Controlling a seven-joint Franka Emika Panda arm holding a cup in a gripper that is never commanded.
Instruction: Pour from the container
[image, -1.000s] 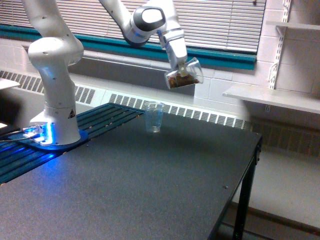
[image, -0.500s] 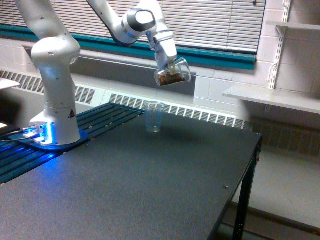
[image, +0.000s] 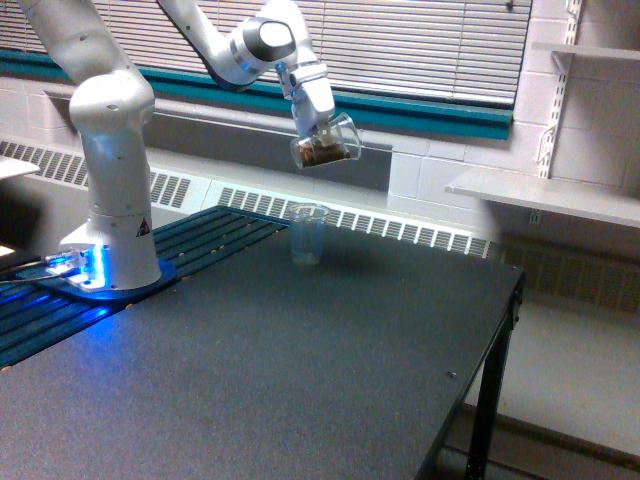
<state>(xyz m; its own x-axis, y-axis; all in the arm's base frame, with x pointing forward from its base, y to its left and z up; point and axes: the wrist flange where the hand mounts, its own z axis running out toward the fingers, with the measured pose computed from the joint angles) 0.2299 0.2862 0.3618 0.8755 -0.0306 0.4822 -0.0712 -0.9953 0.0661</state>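
1. Container (image: 326, 148): a stout clear plastic cup with a wide mouth, held in the air above the table (image: 300, 380). It is tipped on its side, mouth toward the exterior view's right, base toward the left.
2. Brown granules (image: 320, 155) lie in the lower part of the container, seen through its wall.
3. The gripper (image: 318, 125) comes in nearly level and slightly from the left. Its jaws are clenched on the container, which hangs at and just below the fingertips. The exact contact points are too small to make out.
4. The white arm (image: 110, 150) rises from a base with a blue glow at the table's left edge, bends overhead, and reaches toward the middle of the scene.
5. A second, slimmer cup (image: 308, 234), clear and bluish, stands upright on the table. It sits below the container and a little to its left, well apart from it, with open air between.
6. The table is dark and speckled, with black legs visible at the right.
7. Behind the scene are window blinds (image: 420, 40), a teal sill, a long white radiator grille along the wall, and a white shelf (image: 545, 195) on the right.
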